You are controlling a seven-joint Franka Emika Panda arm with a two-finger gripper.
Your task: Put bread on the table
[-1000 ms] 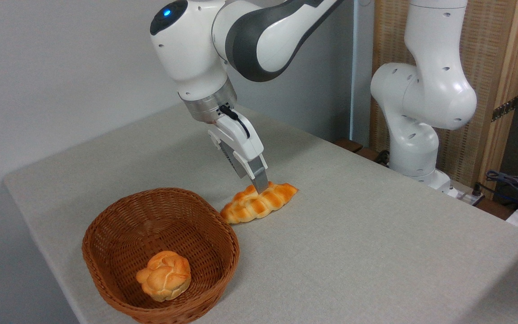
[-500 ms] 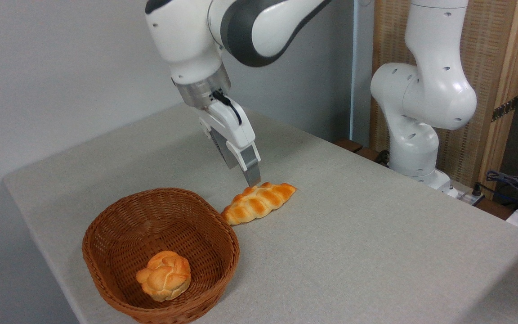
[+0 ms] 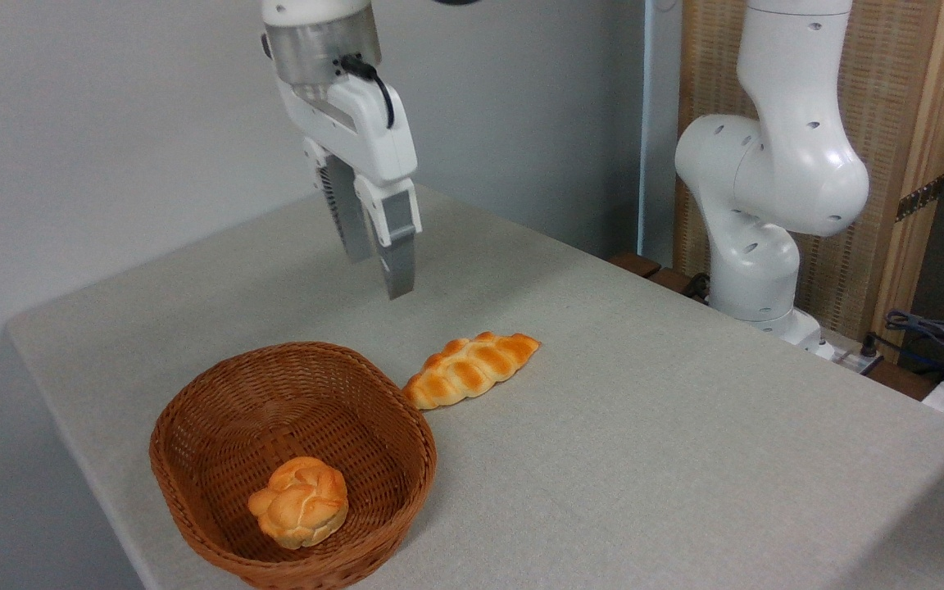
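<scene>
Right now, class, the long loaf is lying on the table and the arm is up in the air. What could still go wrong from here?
1. The bread lies with one tip close to the basket; a nudge might push it against the rim.
2. The gripper hangs above the table behind the loaf; a low sweep could clip it.
3. The round bun sits in the basket and might be mistaken for the target.
</scene>
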